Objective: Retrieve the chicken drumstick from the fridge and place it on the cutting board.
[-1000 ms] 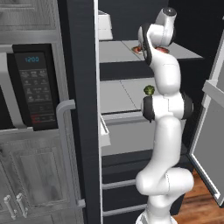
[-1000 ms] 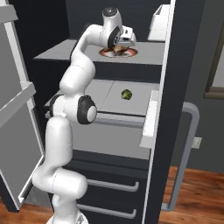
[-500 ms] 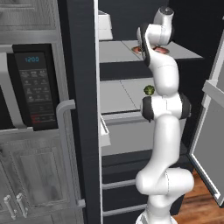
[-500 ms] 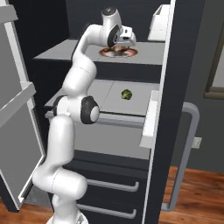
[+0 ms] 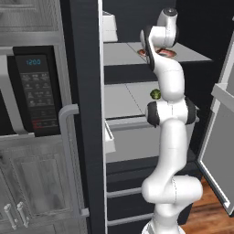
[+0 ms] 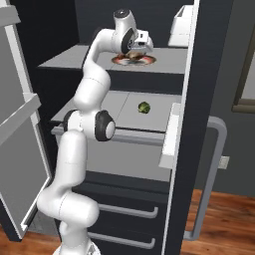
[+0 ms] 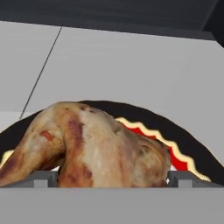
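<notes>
**Gripper straddles drumstick on fridge's top shelf**

As the white arm reached high into the tall dark fridge [image 6: 199, 124], its two-finger gripper [image 7: 113, 178] hung low over the lumpy golden-brown chicken drumstick [image 7: 92, 144], which lay on a round black plate with a red centre [image 7: 183, 144] at the top centre of both base views. Fingertips [image 7: 41, 178] stood spread on either side of the meat, not yet pinching it. Judged from this, the grasp was in hand; closing and lifting clear would come next.
</notes>
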Motion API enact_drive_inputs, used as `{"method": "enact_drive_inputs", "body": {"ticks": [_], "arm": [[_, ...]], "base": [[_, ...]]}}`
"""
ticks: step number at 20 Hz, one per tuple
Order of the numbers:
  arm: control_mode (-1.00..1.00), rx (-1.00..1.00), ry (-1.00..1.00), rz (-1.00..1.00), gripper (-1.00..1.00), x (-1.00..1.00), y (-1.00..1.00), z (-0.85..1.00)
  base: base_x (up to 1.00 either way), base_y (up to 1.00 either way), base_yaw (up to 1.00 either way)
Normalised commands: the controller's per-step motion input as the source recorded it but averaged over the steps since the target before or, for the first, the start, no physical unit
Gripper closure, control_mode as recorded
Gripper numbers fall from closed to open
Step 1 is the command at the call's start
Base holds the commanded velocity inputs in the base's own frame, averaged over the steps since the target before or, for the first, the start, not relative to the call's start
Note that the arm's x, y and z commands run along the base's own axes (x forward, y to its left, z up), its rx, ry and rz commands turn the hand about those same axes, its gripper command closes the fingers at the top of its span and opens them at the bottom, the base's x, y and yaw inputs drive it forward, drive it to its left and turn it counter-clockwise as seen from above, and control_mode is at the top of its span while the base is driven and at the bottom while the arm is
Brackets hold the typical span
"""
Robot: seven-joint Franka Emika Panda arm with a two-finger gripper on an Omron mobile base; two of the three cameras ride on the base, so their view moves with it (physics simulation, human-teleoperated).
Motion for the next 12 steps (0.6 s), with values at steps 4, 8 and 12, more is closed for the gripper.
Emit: {"method": "enact_drive_inputs", "body": {"ticks": [4, 8, 12], "arm": [[-1.0, 0.02, 0.03, 0.0, 1.0, -0.01, 0.0, -0.52], [-1.0, 0.0, 0.0, 0.0, 1.0, 0.0, 0.0, 0.0], [-1.0, 0.0, 0.0, 0.0, 1.0, 0.0, 0.0, 0.0]], "base": [[0.0, 0.0, 0.0], [0.0, 0.0, 0.0], [0.0, 0.0, 0.0]]}}
